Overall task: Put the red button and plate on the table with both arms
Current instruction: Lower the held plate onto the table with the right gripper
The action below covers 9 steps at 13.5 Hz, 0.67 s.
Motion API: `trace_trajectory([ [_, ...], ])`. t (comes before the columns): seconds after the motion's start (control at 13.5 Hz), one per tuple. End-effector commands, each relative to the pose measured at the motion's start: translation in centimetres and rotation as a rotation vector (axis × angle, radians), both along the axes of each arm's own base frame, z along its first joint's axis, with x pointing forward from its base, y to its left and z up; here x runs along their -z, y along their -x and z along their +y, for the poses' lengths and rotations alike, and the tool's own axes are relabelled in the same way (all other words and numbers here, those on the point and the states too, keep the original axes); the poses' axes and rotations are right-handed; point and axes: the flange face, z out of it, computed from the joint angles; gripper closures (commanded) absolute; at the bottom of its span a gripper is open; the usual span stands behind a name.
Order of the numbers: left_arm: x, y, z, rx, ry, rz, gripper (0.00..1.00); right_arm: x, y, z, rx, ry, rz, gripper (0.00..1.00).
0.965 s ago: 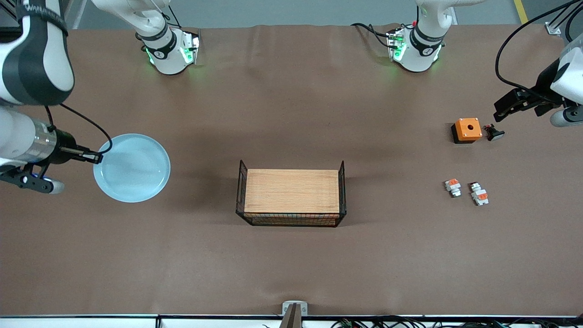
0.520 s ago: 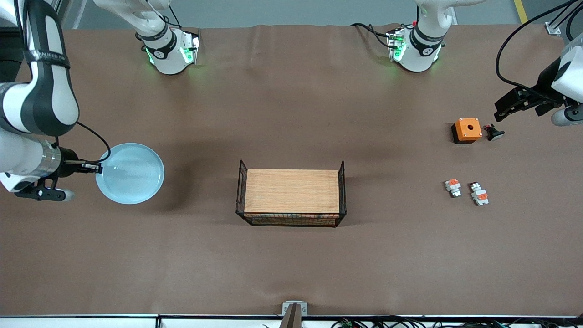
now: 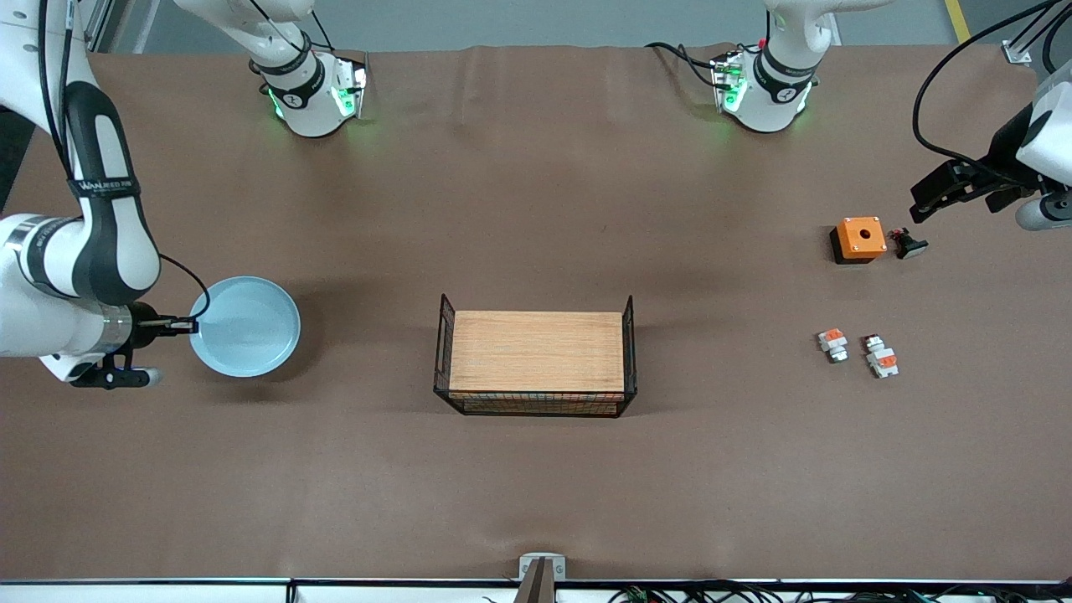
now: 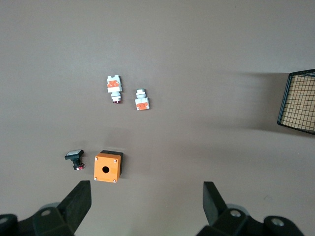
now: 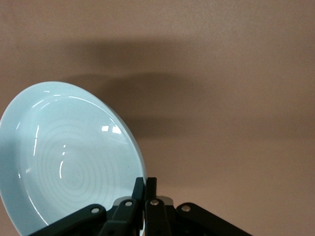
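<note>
The pale blue plate (image 3: 247, 327) hangs low over the table (image 3: 536, 209) at the right arm's end, tilted in the right wrist view (image 5: 69, 157). My right gripper (image 3: 191, 325) is shut on its rim (image 5: 148, 182). The red button (image 3: 881, 358), white-grey with an orange-red face, lies on the table at the left arm's end and shows in the left wrist view (image 4: 113, 87). My left gripper (image 3: 921, 201) hovers open and empty above the table beside the orange box (image 3: 859, 239); its jaws stand wide apart in the left wrist view (image 4: 146, 189).
A shorter twin switch part (image 3: 832, 343) lies beside the red button. A small black push-button piece (image 3: 909, 244) lies next to the orange box. A wood-topped black wire crate (image 3: 536, 352) stands mid-table.
My right arm has lowered the plate toward the table and shifted it nearer to the front camera. The left arm has barely moved.
</note>
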Motion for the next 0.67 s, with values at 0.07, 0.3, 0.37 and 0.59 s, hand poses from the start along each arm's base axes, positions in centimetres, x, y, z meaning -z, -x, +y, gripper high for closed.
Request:
trace_trajectory([
  [0.07,-0.1,-0.2,-0.1,-0.004,-0.008,-0.003,0.00,3.4,-0.5,-2.6,-0.101,-0.032,-0.032,0.98],
  [0.3,0.1,-0.3,-0.3,-0.001,-0.008,-0.002,0.00,6.4,-0.4,-3.7,-0.106,-0.036,-0.031,0.97],
  [0.37,0.0,-0.3,-0.2,-0.001,-0.008,-0.003,0.00,7.2,-0.4,-3.8,-0.105,-0.036,-0.030,0.96],
  [0.59,0.0,-0.3,-0.1,0.000,-0.006,-0.003,0.00,9.4,-0.4,-4.0,-0.101,-0.035,-0.028,0.91],
])
